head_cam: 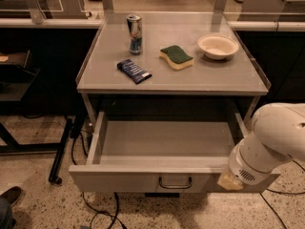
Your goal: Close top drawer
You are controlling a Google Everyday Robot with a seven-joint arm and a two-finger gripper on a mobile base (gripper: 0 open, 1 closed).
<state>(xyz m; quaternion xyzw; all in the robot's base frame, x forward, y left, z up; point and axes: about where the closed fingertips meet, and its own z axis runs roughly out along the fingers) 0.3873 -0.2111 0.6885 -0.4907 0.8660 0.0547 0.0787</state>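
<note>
Top drawer (pixel 119 181) open, front running left-right; end effector (pixel 230 181) at its right end, bench (pixel 171 75) beyond; grip state cannot tell.

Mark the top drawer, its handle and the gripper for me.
top drawer (pixel 119 180), camera view, front panel.
handle (pixel 175 187), camera view, bottom bar.
gripper (pixel 230 181), camera view, tip at drawer's right front.

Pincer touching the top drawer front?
Cannot tell. Camera view: the pincer overlaps the top drawer at its front right corner; neither contact nor gap shows.
</note>
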